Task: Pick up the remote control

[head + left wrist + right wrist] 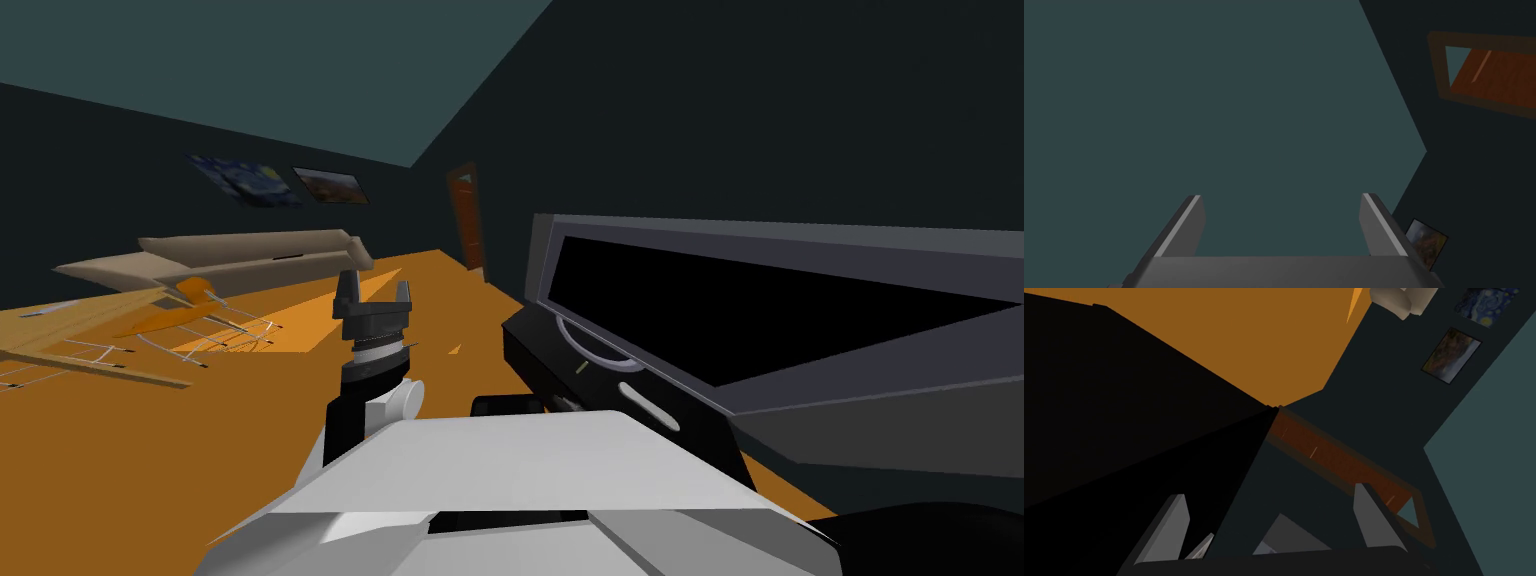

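Remote control (648, 406) apart from upraised claw (375, 290)

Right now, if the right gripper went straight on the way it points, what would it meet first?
Probably the dark wall beside the brown door. The right gripper points close along the black cabinet, so it might graze that first; depth is unclear.

The remote control (648, 405) is a slim, light grey bar with rounded ends. It lies flat on top of a low black stand (520, 348), running along the stand's length, just in front of a large dark television (760, 310). It sits well apart from the raised left gripper (375, 290), off to that gripper's right and lower down, with nothing touching it.
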Tool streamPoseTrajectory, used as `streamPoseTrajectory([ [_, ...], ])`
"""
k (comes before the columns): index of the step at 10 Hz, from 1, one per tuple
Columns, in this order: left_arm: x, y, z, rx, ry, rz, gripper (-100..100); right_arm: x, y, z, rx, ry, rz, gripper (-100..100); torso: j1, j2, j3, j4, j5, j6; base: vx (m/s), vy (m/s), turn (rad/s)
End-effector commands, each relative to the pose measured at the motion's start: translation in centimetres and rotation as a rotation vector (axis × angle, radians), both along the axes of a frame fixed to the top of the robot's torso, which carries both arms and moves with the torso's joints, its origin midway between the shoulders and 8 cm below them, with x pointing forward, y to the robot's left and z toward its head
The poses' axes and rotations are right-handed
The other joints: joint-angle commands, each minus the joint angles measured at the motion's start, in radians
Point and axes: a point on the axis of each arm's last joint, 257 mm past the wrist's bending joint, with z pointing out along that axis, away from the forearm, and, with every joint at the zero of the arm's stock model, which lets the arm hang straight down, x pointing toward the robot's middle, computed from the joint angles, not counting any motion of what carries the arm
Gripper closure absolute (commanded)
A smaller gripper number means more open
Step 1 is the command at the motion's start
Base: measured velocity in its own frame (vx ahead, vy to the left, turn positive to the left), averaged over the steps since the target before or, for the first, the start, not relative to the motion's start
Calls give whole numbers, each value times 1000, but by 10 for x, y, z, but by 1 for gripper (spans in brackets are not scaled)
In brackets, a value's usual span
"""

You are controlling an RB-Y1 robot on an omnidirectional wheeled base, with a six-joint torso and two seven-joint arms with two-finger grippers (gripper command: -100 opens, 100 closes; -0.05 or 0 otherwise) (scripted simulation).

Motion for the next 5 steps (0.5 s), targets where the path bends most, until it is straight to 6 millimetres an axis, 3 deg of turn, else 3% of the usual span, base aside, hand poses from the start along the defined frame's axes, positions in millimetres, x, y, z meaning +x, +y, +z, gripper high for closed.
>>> streamPoseTrajectory([
  [1,0,0,0,0,0,0,0,-17,-16,-18,-46,48,6,-100,0,0,0,0,0,0,-12,-45,258],
  [2,0,0,0,0,0,0,0,-34,-28,-31,-97,83,44,-100,0,1,0,0,0,1,-37,-51,296],
  [4,0,0,0,0,0,0,0,-43,-40,-42,-119,112,32,-100,-1,2,1,0,0,1,-22,-36,166],
  [5,0,0,0,0,0,0,0,-60,-52,-52,-169,144,71,-100,1,1,1,0,0,1,-13,-40,299],
])
